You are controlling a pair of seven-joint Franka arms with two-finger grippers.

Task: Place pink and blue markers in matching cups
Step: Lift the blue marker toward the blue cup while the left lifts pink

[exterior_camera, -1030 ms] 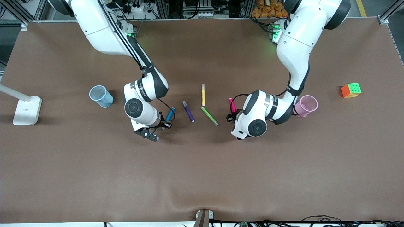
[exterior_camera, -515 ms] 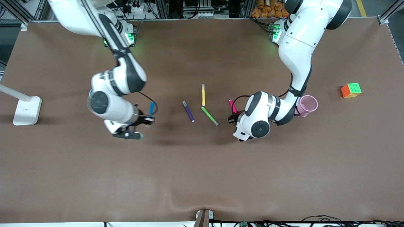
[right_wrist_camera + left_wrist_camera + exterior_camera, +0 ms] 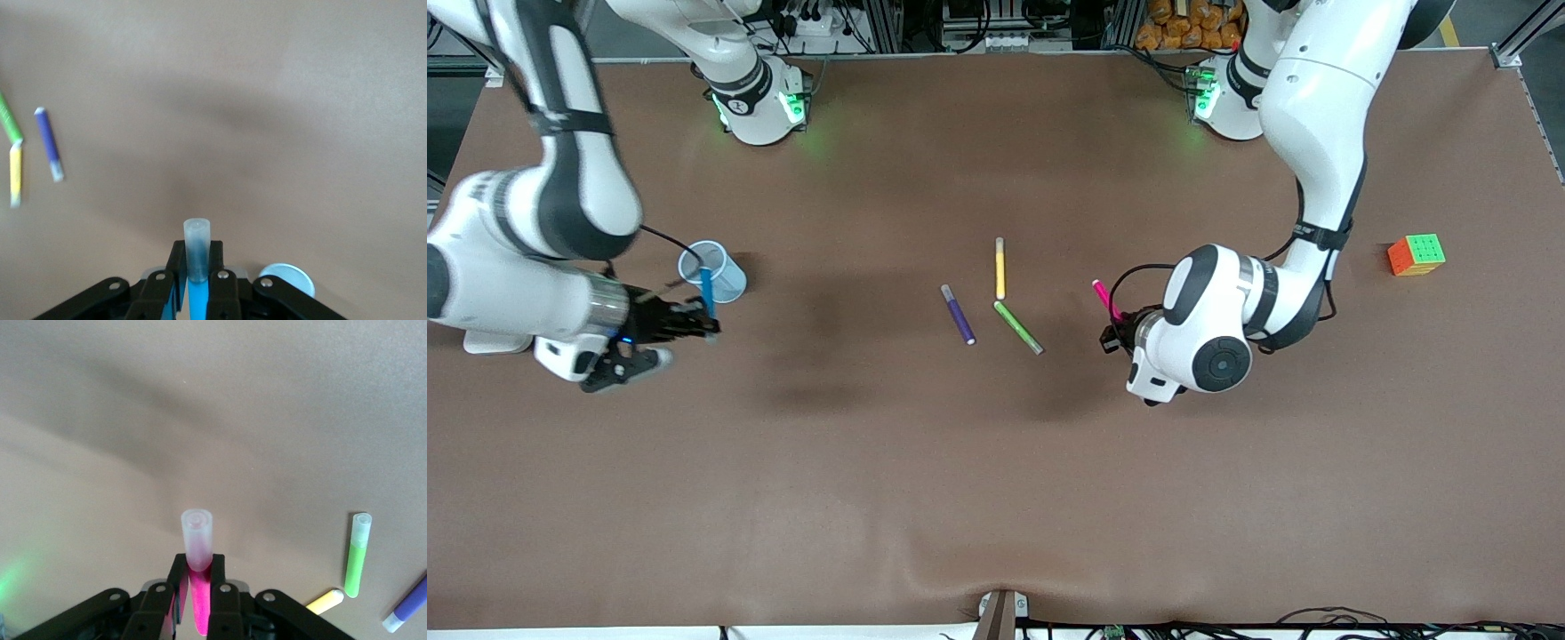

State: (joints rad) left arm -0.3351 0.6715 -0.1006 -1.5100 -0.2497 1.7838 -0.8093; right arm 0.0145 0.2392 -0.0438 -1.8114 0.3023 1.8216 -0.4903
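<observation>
My right gripper [image 3: 701, 324] is shut on the blue marker [image 3: 707, 292] and holds it upright beside the pale blue cup [image 3: 725, 277], whose rim also shows in the right wrist view [image 3: 287, 279]. In that view the marker's greyish clear end [image 3: 197, 243] stands between the fingers of the gripper [image 3: 197, 261]. My left gripper [image 3: 1119, 332] is shut on the pink marker [image 3: 1106, 300] and holds it above the table beside the green marker. In the left wrist view the marker's clear end [image 3: 197, 537] sticks out of the gripper [image 3: 197, 572]. The pink cup is hidden by the left arm.
Purple [image 3: 959, 316], yellow [image 3: 1000, 268] and green [image 3: 1018, 328] markers lie mid-table; they also show in the left wrist view [image 3: 357, 555]. A colour cube [image 3: 1416, 254] sits toward the left arm's end. A white lamp base [image 3: 487, 344] is mostly covered by the right arm.
My right gripper has carried the blue marker from beside the purple marker to the blue cup. My left gripper has shifted with the pink marker toward its end; the arm now covers the pink cup.
</observation>
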